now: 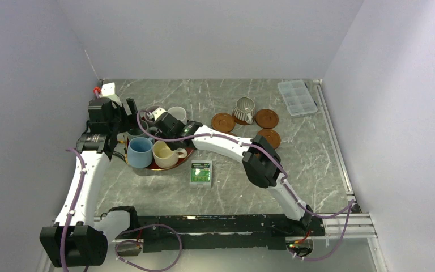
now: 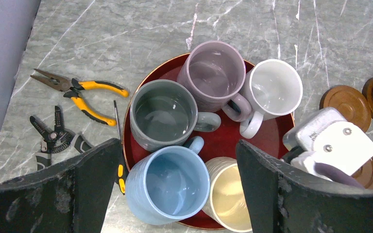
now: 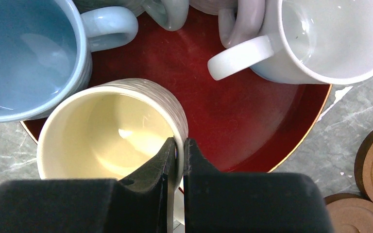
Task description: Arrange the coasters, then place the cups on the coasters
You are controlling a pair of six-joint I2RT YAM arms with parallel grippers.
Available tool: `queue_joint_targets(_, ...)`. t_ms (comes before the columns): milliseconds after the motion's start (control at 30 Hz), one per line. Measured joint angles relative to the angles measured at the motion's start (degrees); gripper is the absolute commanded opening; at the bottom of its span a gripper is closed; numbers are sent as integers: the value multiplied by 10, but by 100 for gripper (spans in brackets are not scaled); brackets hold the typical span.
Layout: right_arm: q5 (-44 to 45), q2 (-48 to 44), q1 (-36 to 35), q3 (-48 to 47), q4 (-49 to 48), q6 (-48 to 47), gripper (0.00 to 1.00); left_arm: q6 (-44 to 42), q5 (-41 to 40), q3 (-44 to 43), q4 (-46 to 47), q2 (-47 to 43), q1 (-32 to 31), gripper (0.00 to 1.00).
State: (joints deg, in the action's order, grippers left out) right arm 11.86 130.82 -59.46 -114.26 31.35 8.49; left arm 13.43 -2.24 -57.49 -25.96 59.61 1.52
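Cream cup [image 3: 111, 131]: upright at 5 o'clock on the dark-red tray [image 3: 252, 111], its near rim pinched between the fingers of the right hand [image 3: 179, 145]. The light blue cup [image 3: 24, 53] stands just beside it at 9 o'clock and the white cup [image 3: 330, 39] at 1 o'clock.
Left hand [image 2: 177, 145]: spread wide above the tray, holding nothing.
Coasters [image 1: 267, 118]: five bare on the desk [image 1: 317, 170] at 3 o'clock of the tray, with the striped cup [image 1: 244, 110] apparently on a sixth.
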Motion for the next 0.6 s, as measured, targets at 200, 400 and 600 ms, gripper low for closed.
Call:
queue_joint_targets(200,1,-43,0,74,-57,12,0,0,0,0,0,0,0,94)
queue_joint_targets(400,6,-68,0,94,-64,15,0,0,0,0,0,0,0,94)
queue_joint_targets(600,12,-103,2,113,-64,16,0,0,-1,0,0,-1,0,94)
